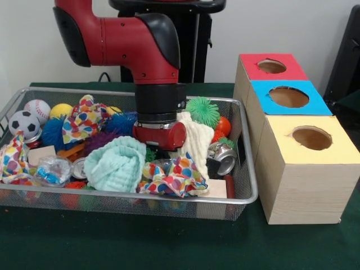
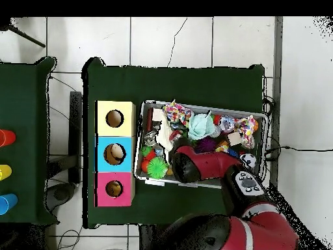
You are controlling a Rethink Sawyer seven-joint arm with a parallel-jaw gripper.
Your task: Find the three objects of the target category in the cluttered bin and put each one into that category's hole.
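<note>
A wire mesh bin (image 1: pixel 248 188) is heaped with clutter: a mint green cloth (image 1: pixel 115 163), a cream cloth (image 1: pixel 197 140), polka-dot cloths (image 1: pixel 174 179), a green spiky ball (image 1: pixel 202 111), a blue spiky ball (image 1: pixel 53 132), a soccer ball (image 1: pixel 23 124), a baseball (image 1: pixel 37 109), a crushed can (image 1: pixel 224 157) and a wood block (image 1: pixel 42 154). The red arm's wrist (image 1: pixel 160 135) reaches down into the bin's middle, between the mint and cream cloths. Clutter hides the gripper below it. From overhead, the arm (image 2: pixel 198 163) covers the bin's near side, beside the green spiky ball (image 2: pixel 157 168).
Three wooden boxes with round holes stand in a row beside the bin: red (image 1: pixel 253 70), blue (image 1: pixel 318 104), yellow (image 1: pixel 340 149). From overhead they lie left of the bin (image 2: pixel 201 105). A second table at the left holds coloured cups (image 2: pixel 5 137).
</note>
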